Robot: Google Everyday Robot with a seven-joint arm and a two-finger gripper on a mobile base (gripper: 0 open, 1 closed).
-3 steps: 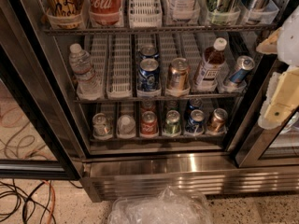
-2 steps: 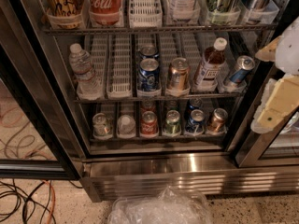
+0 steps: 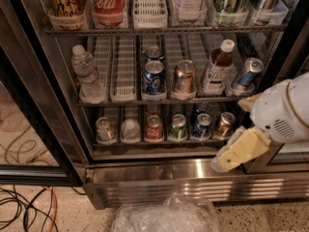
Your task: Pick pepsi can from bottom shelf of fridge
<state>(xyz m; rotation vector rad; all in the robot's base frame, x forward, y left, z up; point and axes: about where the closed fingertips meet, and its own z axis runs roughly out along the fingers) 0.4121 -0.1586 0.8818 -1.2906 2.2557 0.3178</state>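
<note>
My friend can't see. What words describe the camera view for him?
A small dark-blue pepsi can stands among other cans on the bottom wire shelf of a tall glass-door fridge. The robot's cream gripper hangs outside, low on the right, beside that shelf.

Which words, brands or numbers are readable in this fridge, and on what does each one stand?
"Cola": white script on the red can, top rack.
The pepsi can, bottom shelf: label too blurred to read.
All other labels: too blurred.
The pincer, at lower right before the fridge, shows no text.
</note>
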